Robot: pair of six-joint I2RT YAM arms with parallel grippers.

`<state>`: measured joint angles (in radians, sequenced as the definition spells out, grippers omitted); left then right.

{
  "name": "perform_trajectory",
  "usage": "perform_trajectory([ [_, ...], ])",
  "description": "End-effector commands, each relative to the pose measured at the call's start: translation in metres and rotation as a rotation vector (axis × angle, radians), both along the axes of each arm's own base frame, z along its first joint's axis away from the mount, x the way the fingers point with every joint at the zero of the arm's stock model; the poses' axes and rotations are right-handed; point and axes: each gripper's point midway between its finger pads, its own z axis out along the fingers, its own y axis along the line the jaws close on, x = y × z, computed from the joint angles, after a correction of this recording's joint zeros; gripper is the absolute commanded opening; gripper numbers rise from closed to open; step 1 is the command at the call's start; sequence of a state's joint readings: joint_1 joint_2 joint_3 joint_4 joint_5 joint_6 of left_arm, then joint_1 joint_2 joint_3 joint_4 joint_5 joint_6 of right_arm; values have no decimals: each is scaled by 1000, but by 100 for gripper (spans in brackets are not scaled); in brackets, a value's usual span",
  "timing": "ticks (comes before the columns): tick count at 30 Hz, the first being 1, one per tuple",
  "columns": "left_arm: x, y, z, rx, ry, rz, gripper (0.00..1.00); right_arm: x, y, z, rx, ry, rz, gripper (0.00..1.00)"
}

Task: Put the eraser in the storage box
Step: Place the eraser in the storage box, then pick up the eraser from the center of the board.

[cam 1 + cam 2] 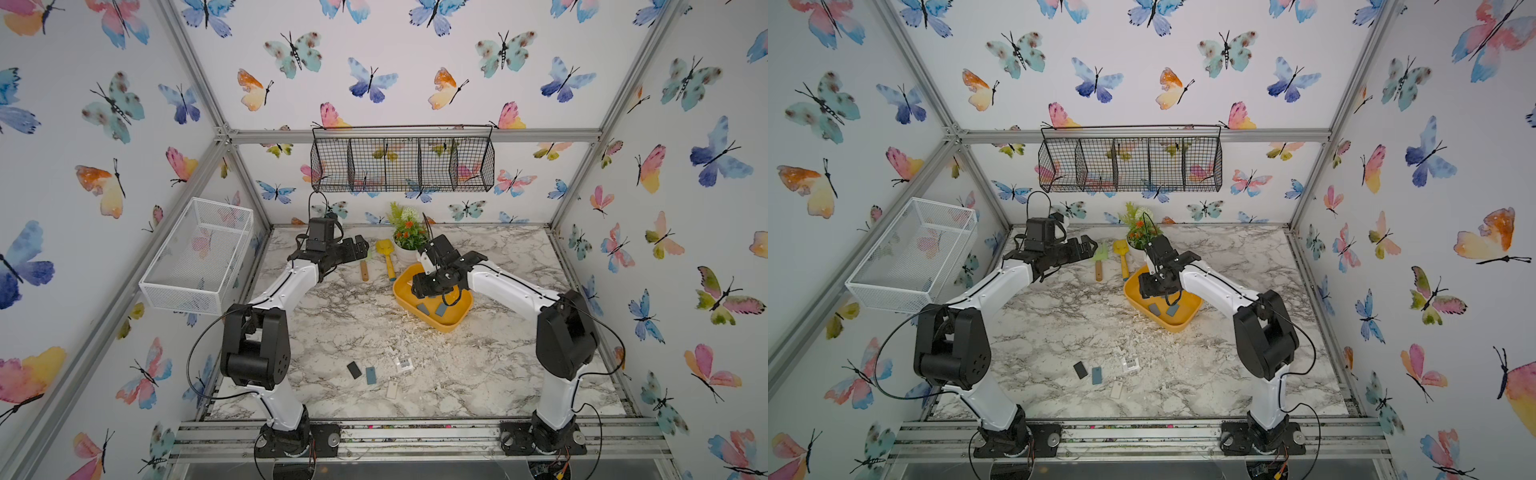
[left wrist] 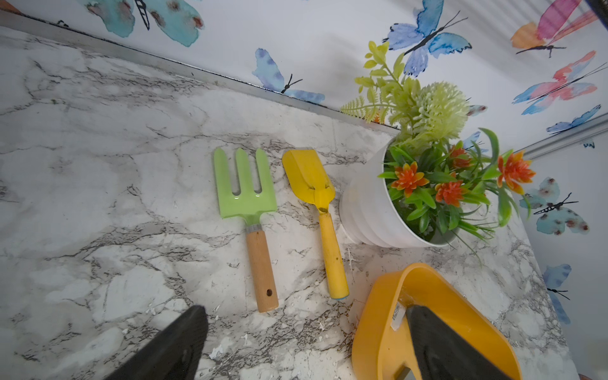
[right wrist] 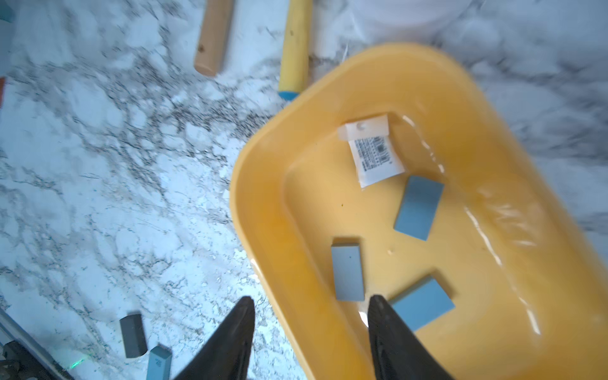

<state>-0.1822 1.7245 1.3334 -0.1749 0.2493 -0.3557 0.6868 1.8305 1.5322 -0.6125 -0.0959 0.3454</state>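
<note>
Right of centre in a top view, the right gripper [image 1: 422,291] is held parted and empty over the storage box [image 1: 451,322] holding three erasers [image 3: 418,207], the left gripper [image 2: 304,311] spread wide; two loose erasers [image 1: 354,369] at lower centre could be scattered by a low reach.

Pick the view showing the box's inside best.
Right wrist: the box floor shows, with three erasers and a label. In both top views the box is small, partly hidden. Left wrist shows only one end.
</note>
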Motion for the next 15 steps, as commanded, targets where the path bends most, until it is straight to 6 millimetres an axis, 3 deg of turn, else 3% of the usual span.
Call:
perform_trajectory([
  [1,8,8,21,1,-48,22,98,-33,-1,22,-74,-68,119,59],
  [5,9,11,25,-6,-55,34,98,-107,15,5,-210,-95,373,61],
  [7,7,10,27,-12,-55,34,98,-132,8,-13,-251,-74,435,62],
  [15,-5,13,30,-22,-64,39,98,-176,-10,-55,-296,27,504,63],
])
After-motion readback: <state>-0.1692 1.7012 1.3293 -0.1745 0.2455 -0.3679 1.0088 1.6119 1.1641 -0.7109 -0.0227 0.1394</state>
